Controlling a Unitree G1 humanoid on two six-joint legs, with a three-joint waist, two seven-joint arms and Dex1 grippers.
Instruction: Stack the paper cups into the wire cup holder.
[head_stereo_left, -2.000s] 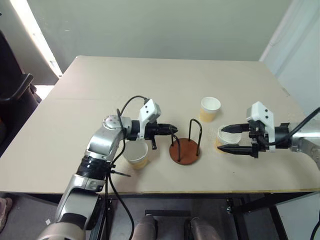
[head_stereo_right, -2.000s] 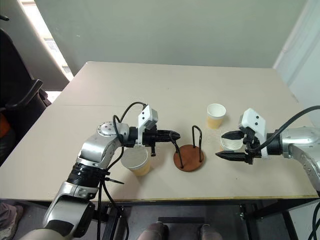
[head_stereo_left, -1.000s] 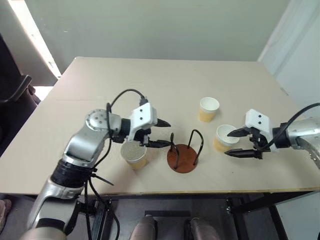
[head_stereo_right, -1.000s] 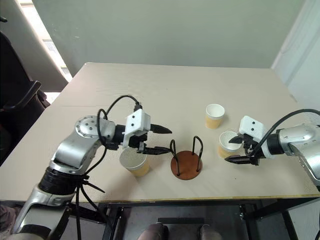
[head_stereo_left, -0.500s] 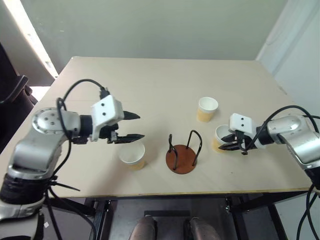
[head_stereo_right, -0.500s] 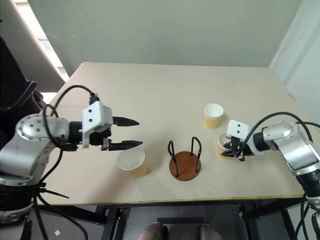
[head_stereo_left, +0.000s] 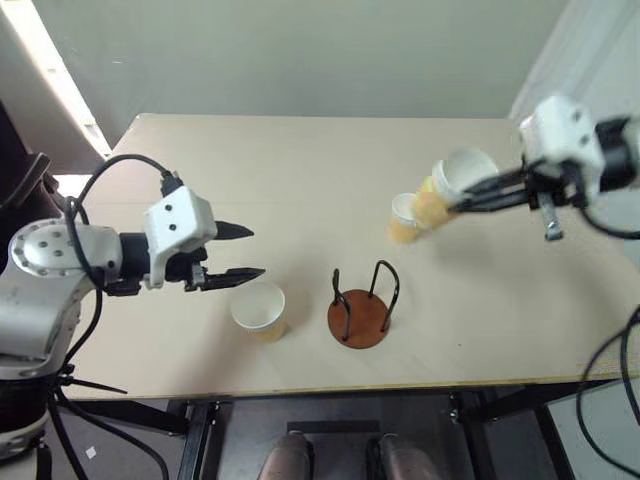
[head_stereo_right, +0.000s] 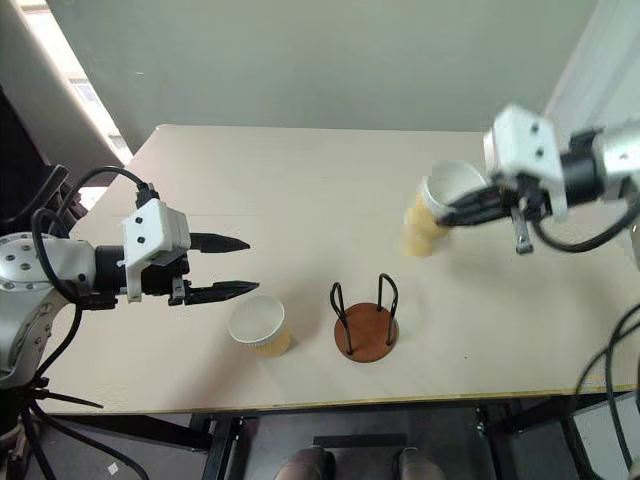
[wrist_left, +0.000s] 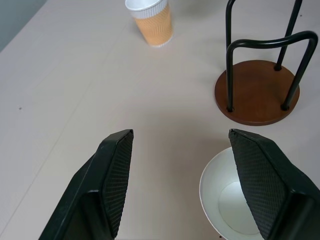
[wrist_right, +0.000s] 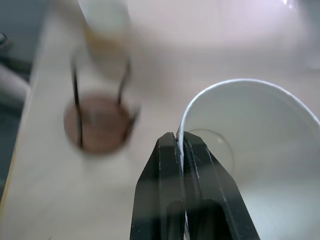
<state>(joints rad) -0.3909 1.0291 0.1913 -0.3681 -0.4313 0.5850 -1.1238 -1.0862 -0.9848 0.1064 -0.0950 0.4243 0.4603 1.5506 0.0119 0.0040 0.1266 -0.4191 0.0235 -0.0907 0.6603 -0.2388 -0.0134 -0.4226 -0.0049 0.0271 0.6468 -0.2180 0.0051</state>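
Right wrist view: right gripper (wrist_right: 181, 145) pinches a cup (head_stereo_right: 447, 190) by its rim, airborne; left gripper (head_stereo_left: 240, 252) hangs open beside another. I'm on the carry – next it needs lining over the holder (head_stereo_left: 361, 311).

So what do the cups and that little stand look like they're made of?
The cups look like paper: ribbed tan outer wall, smooth matte white inside, thin rolled rim. The stand has a round reddish-brown base, matte and even in color, possibly wood or a wood-look board. Its two loops look like thin bent metal rod with a smooth black coating.
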